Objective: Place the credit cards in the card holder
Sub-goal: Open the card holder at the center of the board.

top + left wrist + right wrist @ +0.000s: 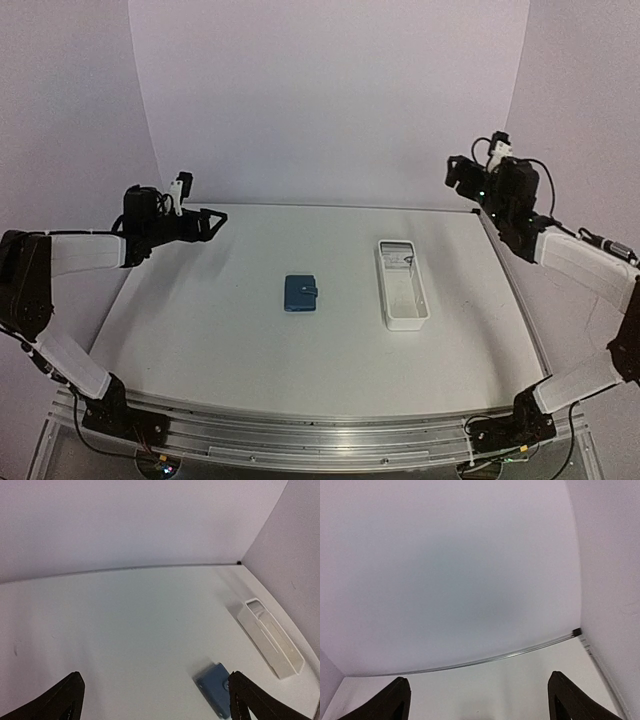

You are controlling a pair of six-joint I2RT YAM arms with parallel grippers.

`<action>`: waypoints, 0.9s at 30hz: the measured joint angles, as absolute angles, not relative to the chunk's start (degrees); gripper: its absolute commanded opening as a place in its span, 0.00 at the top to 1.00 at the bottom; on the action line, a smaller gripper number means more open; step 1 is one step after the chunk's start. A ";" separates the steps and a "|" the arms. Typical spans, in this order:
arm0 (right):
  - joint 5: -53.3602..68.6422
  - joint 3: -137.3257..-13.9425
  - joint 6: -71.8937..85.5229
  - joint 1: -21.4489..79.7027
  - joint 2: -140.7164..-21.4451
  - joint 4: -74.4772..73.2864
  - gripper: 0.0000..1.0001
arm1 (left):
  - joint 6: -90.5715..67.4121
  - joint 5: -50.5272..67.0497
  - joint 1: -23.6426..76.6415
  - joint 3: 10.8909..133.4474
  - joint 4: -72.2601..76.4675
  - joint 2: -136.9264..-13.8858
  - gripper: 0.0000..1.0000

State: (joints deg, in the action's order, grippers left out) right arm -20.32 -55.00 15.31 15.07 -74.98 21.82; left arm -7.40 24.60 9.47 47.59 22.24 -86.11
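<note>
1. Rail (300, 432), bottom of the top view. Both arm bases sit on it, one at each lower corner.

2. Table (200, 340), white. I see a broad band of bare surface between the rail and the card holder. Its left and right edges slant inward toward the back.

3. Card holder (300, 293), blue, flat and closed, just left of frame centre, with a light clasp tab on its right edge. All four edges stand free and nothing touches it. It is well apart from both grippers. In the left wrist view it sits lower right, partly behind a fingertip.

4. Tray (402, 285), long and white, right of centre, its long axis running toward the back. A lane of bare table separates it from the card holder. I cannot identify the small dark mark at its far end.

5. Left gripper (215, 222), middle left, raised over the table's far-left corner and pointing right. Its jaws are spread wide with nothing between them.

6. Right gripper (452, 172), upper right, raised over the far-right corner. Its jaws are spread wide and hold nothing. Its wrist view shows only the table's far edge and the wall.

7. Back wall (330, 100), pale and plain, meeting the table's far edge.
</note>
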 measured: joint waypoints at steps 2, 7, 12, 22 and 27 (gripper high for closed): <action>-18.85 -63.37 16.64 21.74 -80.58 17.87 0.13 | -9.78 26.57 12.47 52.31 15.51 -87.99 0.00; -13.28 -78.15 21.47 33.80 -94.91 9.98 0.23 | -15.09 34.94 18.26 64.62 0.19 -97.84 0.13; -6.26 -86.63 30.81 41.98 -110.67 2.79 0.35 | -20.23 40.45 21.61 71.90 -9.85 -108.57 0.19; 3.31 -87.74 43.62 43.42 -124.84 -6.44 0.56 | -30.15 41.41 24.82 65.63 -7.81 -111.77 0.36; 6.42 -88.40 46.15 43.09 -126.89 -7.11 0.63 | -34.48 42.33 25.54 62.87 -4.29 -114.10 0.35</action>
State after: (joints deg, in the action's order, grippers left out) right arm 6.42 -88.40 46.15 43.09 -126.89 -7.11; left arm -34.48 42.33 25.54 62.87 -4.29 -114.10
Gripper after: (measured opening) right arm 0.402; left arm 0.650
